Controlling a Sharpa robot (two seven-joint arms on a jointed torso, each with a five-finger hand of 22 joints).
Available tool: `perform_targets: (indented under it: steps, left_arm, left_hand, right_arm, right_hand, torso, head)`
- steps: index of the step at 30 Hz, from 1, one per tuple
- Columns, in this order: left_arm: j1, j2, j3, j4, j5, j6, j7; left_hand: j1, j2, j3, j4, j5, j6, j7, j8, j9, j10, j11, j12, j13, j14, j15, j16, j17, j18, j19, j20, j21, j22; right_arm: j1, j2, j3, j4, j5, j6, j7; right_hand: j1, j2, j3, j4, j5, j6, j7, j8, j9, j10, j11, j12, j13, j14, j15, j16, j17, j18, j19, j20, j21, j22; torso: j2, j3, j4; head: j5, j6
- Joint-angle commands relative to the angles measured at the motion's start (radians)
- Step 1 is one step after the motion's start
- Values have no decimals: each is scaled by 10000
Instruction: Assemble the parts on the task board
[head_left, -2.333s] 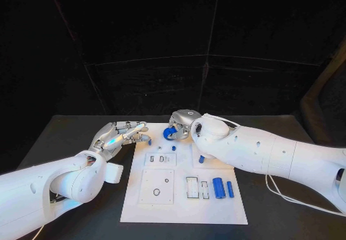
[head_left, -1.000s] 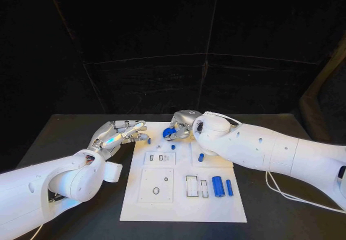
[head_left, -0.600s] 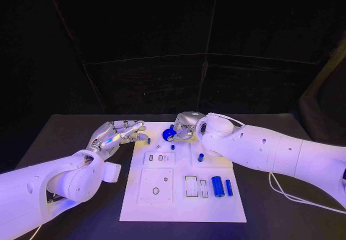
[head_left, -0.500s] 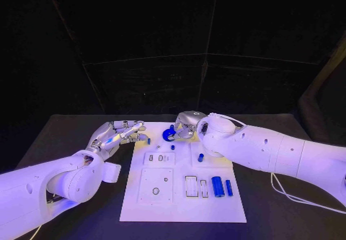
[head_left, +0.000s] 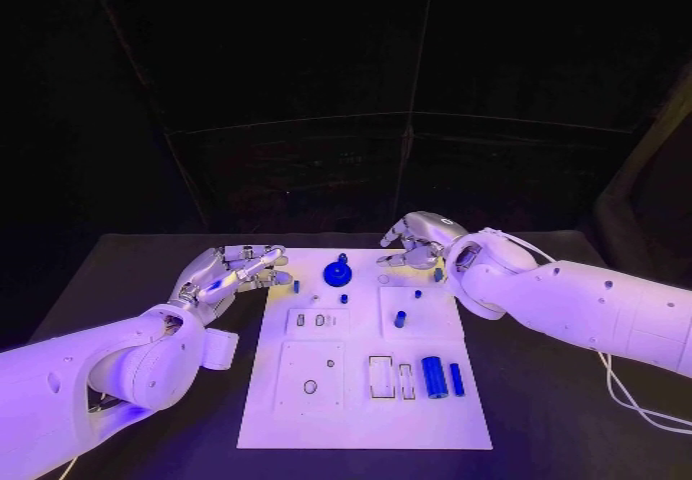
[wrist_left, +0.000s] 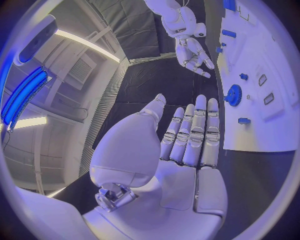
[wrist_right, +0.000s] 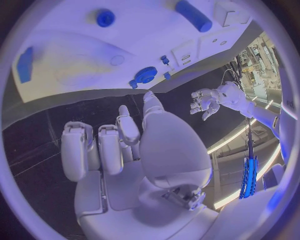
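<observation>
The white board lies flat on the black bench, with dark curtains behind. A round toothed blue gear sits near the board's far edge, at about 12 o'clock from its middle, with a small blue gear touching it. Small blue pegs stand around the middle, and two blue cylinders lie at about 4 o'clock beside rectangular slots. The left robot hand is spread and empty at 10 o'clock, just off the board. The right robot hand hovers at 1 o'clock; its fingers seem loosely curled, holding nothing.
</observation>
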Motion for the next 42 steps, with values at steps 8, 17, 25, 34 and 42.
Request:
perform_targets:
  steps: [8, 17, 25, 34, 42]
  left_arm:
    - [13, 60, 6, -57, -10, 163, 44]
    - [6, 120, 4, -121, -10, 203, 47]
    - [2, 144, 3, -160, -10, 200, 48]
    - [-2, 162, 1, -222, -10, 197, 49]
    - [-6, 190, -1, -255, -10, 203, 43]
  left_hand:
    - [-21, 161, 21, -165, -19, 84, -1, -6, 16, 113, -66, 24, 6, 152, -38, -67, 47, 158, 107, -33, -66, -20]
    - [-21, 174, 27, -181, -19, 111, -14, 3, 17, 145, -78, 34, 8, 167, -45, -73, 53, 158, 119, -38, -71, -21]
    - [-22, 175, 27, -185, -20, 117, -15, 4, 17, 153, -80, 35, 7, 169, -47, -76, 54, 158, 122, -40, -73, -22]
    - [-26, 174, 25, -188, -21, 116, -10, 2, 16, 153, -79, 34, 6, 170, -47, -80, 55, 158, 124, -41, -75, -23]
    - [-31, 171, 22, -191, -21, 112, -4, -2, 14, 150, -76, 30, 4, 169, -47, -84, 56, 157, 125, -41, -78, -23]
  right_arm:
    - [11, -1232, -4, -533, 2527, 687, 2642]
    - [-174, -1544, -7, -1035, 2352, 1116, 2755]
    - [-460, -1585, -7, -1231, 2360, 1342, 2789]
    - [-616, -1568, -6, -1352, 2500, 1418, 2851]
    - [-723, -1418, -6, -1524, 2533, 1462, 2835]
  right_hand:
    - [1286, -191, 183, -964, 387, 283, -58, 67, 7, -161, -101, -315, -234, 555, -166, -111, 345, 56, -164, -90, -121, 736]
    - [1150, -281, 24, -974, 246, -109, 38, -71, -44, -239, -13, -526, -404, 559, -102, -136, 337, 68, -206, -55, -162, 670]
    - [960, -293, -89, -881, 237, -203, 62, -51, -33, -252, 15, -553, -428, 560, -77, -146, 338, 77, -230, -28, -183, 635]
    - [678, -308, -237, -718, 201, -242, 75, -31, -22, -233, 32, -526, -413, 570, -59, -136, 375, 78, -226, -7, -189, 635]
    - [835, -56, -115, -772, 141, -134, 46, 32, 3, -184, 2, -433, -338, 591, -77, -100, 454, 64, -172, -12, -162, 702]
  torso:
    - [15, 60, -100]
    - [13, 50, -89]
    - [10, 30, -75]
    - [7, 20, -91]
    - [13, 18, -76]
  head:
    - [-99, 90]
    - [-149, 73]
    - [-161, 36]
    - [-170, -1]
    - [-189, -34]
